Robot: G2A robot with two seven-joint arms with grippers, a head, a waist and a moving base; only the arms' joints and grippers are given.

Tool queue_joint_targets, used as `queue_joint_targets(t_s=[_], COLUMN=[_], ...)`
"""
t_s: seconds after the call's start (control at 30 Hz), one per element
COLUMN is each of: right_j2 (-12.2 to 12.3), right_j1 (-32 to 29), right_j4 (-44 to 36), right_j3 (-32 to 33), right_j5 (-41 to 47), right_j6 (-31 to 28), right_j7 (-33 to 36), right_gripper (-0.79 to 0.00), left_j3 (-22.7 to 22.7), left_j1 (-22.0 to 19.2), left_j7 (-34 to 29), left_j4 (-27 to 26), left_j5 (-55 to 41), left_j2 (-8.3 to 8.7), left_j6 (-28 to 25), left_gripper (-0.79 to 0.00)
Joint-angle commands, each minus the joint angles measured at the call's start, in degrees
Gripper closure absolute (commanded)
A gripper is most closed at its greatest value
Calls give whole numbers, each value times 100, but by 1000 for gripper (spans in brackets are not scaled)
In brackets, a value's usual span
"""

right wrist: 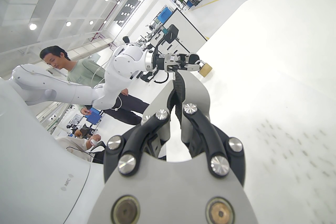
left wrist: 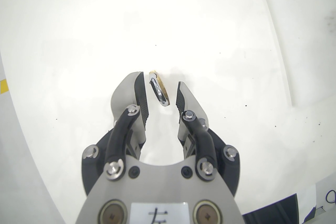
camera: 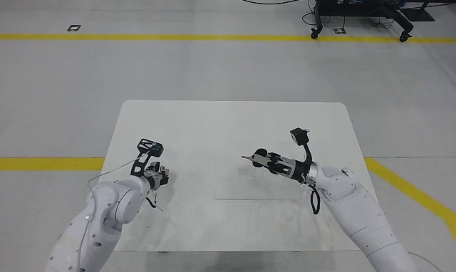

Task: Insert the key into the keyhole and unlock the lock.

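Brass padlock (left wrist: 158,89) (chrome shackle), edge-on between left gripper's (left wrist: 160,80) parted ribbed pads (left wrist: 141,93); right gripper (right wrist: 177,76) pressed shut, over white table (camera: 228,122)

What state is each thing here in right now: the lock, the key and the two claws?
padlock: upright on the table, shackle closed, no key in it.
left gripper: open, one finger on either side of the padlock.
right gripper: shut on what looks like the key.
key: held well apart from the padlock.
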Motion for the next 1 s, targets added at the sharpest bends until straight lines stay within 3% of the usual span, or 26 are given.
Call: queue_joint_targets(t_s=[0.0,0.07,0.97], right_j2=[0,0,0], right_j1=[0,0,0], right_j4=[0,0,0], right_j3=[0,0,0], right_j5=[0,0,0], right_j6=[0,0,0], right_j7=[0,0,0], right_gripper=[0,0,0], left_j3=[18,31,79], left_j1=[-19,-40,-198], left_j7=[-9,-11,-85], left_j4=[19,39,254], left_j5=[16,22,99], left_j2=[-9,-19,-119], left_j6=[-6,-7,-40], left_gripper=[-83,0,-12])
